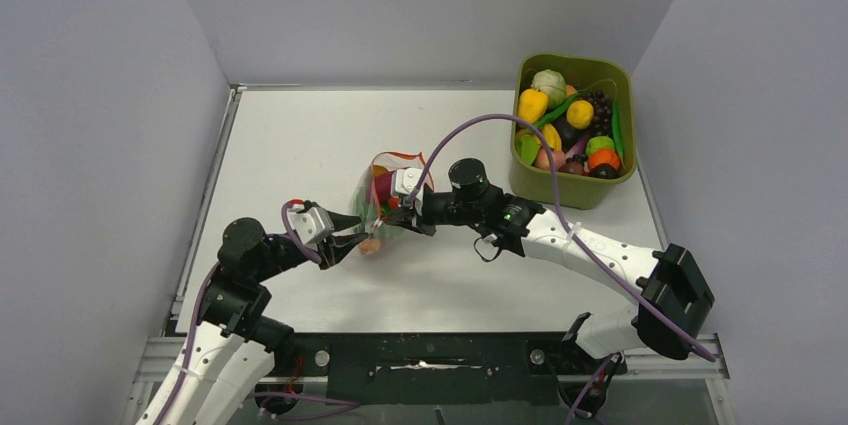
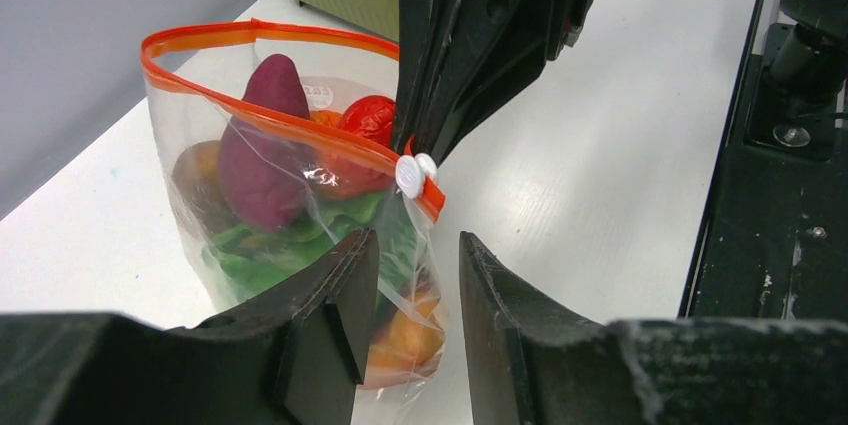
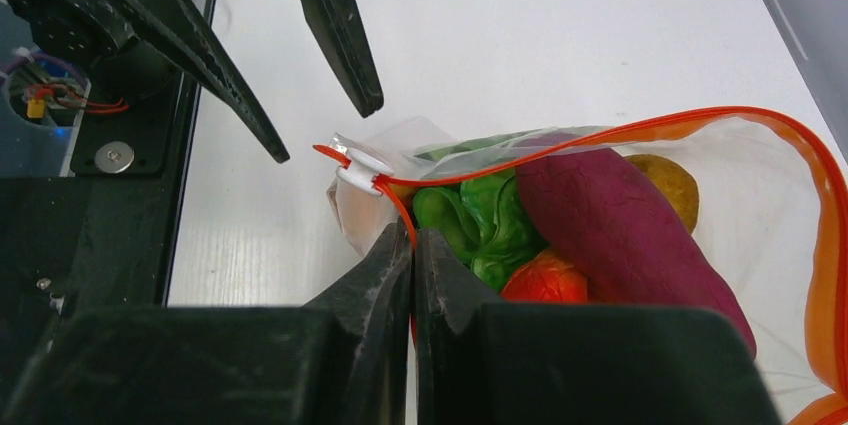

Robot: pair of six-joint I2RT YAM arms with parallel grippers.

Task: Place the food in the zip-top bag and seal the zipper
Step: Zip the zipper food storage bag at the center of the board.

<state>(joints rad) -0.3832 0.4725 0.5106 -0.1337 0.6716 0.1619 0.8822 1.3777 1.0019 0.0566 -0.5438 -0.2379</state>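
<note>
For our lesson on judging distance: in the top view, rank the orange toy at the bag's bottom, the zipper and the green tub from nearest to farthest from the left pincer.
1. The orange toy, right at the left pincer tips.
2. The zipper, farther back, mid-table.
3. The green tub, far off at the right rear.

I count one zip-top bag point(image 2: 290, 205) at frame centre, with one zipper point(image 2: 255, 29) and one white slider point(image 2: 413, 173). Inside it are six food pieces: one purple sweet potato point(image 2: 262, 145), one red piece point(image 2: 368, 117), one leafy green point(image 2: 290, 240), two orange pieces point(image 2: 405, 340) and one brown potato point(image 2: 195, 185). At upper right sits one olive-green tub point(image 1: 575, 190); in its heap I make out three yellow pieces point(image 1: 532, 105), one pale cabbage point(image 1: 549, 85) and one grape bunch point(image 1: 598, 105), the rest too jumbled to count.
</note>
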